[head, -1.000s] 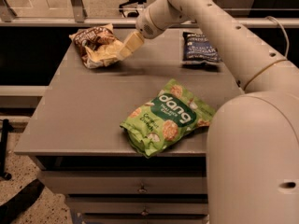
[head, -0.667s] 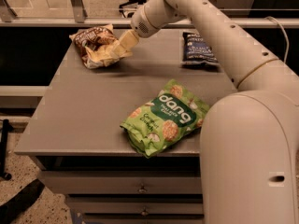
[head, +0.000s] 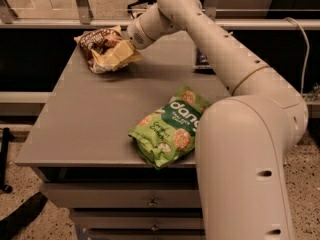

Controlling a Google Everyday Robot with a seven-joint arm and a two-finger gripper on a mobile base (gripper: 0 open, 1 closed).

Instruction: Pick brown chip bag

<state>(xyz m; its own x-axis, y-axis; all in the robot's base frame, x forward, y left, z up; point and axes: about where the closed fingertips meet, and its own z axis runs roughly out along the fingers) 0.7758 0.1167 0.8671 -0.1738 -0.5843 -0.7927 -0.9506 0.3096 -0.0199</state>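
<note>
Lying at the far left corner of the table [head: 75, 119]: brown bag [head: 96, 41], crumpled, dark top toward the rear edge, pale part toward the middle. Right at that pale side, touching or overlapping it: gripper [head: 119, 56], at the end of the arm [head: 215, 49] stretched over from the right. Low, sideways angle, probably chosen to pinch the bunched edge of a limp, flat-lying bag rather than press down on it. Open or closed on it: impossible to tell, given tan gripper against tan foil. Judged to be at the grasping step, with no lift yet and the bag resting on the table. Well apart, near the front edge: green bag [head: 167, 129], clear of the reach. Worth minding: slippery foil, and little room to the table corner if nudged instead of caught.
</note>
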